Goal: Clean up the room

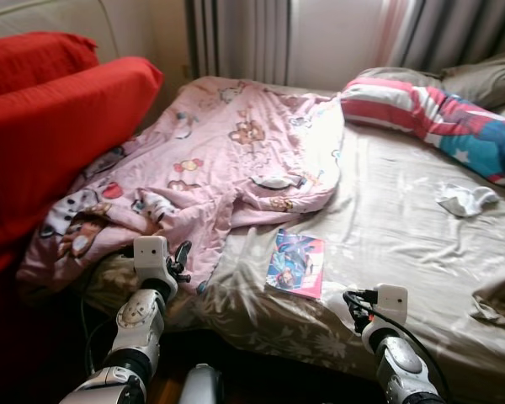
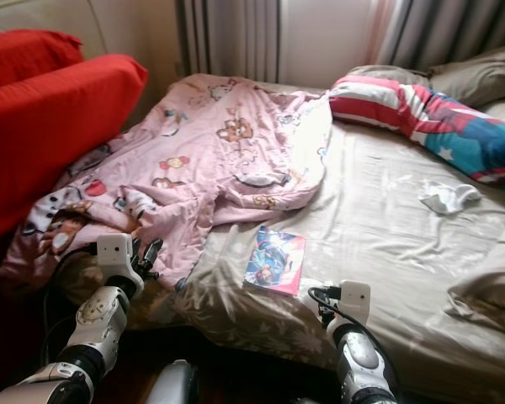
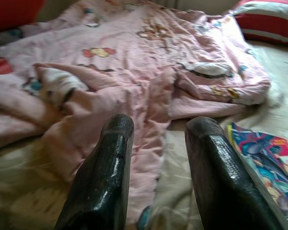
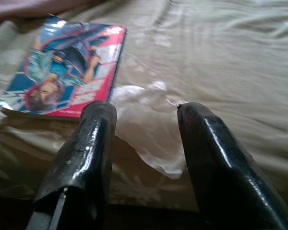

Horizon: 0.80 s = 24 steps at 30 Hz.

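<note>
- Wrapper (image 1: 335, 296), thin clear plastic, lies on the bed (image 1: 404, 244) near its front edge, just beside the comic (image 1: 295, 263); the right pincer (image 1: 353, 305) hovers at it. It looks light, limp and slippery, so I would pinch a raised crumple.
- Right eye view: the left pincer (image 2: 151, 252) hangs over the pink quilt (image 2: 219, 160).
- Left wrist view: its fingers (image 3: 105, 177) stand apart, empty, above the quilt's hem.
- Right wrist view: fingers (image 4: 81, 158) apart, the wrapper between and just beyond them.
</note>
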Available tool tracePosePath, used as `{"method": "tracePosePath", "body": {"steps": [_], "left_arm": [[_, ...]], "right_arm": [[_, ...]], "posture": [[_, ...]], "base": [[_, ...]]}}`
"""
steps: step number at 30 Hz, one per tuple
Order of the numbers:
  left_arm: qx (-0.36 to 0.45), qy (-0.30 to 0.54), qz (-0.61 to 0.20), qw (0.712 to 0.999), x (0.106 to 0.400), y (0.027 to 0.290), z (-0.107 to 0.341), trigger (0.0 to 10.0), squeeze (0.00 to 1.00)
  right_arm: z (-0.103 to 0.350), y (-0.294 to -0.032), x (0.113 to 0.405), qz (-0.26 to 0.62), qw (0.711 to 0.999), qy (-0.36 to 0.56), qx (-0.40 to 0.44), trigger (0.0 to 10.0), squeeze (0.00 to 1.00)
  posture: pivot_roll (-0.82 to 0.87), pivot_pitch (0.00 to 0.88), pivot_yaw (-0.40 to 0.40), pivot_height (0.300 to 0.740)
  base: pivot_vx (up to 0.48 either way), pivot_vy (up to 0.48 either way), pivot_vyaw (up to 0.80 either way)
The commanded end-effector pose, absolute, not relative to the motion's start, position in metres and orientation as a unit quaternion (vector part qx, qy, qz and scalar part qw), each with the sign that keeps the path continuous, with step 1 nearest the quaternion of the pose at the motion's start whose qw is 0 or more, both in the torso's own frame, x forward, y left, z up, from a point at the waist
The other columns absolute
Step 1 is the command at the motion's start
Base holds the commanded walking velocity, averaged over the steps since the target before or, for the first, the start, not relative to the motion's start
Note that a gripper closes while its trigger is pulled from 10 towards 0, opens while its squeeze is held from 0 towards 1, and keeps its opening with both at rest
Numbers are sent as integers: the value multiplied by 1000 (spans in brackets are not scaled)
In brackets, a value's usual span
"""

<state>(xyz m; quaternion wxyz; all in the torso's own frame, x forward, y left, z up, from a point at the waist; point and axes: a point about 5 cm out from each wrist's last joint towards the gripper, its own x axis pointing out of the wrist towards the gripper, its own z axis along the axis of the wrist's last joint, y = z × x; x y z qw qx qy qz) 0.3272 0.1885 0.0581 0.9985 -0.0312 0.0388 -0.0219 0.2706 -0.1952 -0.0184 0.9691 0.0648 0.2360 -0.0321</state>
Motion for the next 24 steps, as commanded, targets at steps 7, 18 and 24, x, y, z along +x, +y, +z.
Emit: {"method": "tracePosePath", "body": {"steps": [7,18,24], "left_arm": [[-16,124,-8,992,311,197,29,10000,0],[-12,138,-18,990,300,195,18,10000,0],[-12,138,-22,990,302,191,19,10000,0]], "right_arm": [[-29,-202,259,-36,959,275,58,10000,0],[-22,-198,268,-34,964,258,54,10000,0],[-21,-196,269,-18,965,260,33,10000,0]], "posture": [[-4,0,-32,635],[-1,0,-35,635],[-2,0,-36,635]], "base": [[103,0,0],[137,0,0],[293,0,194]]}}
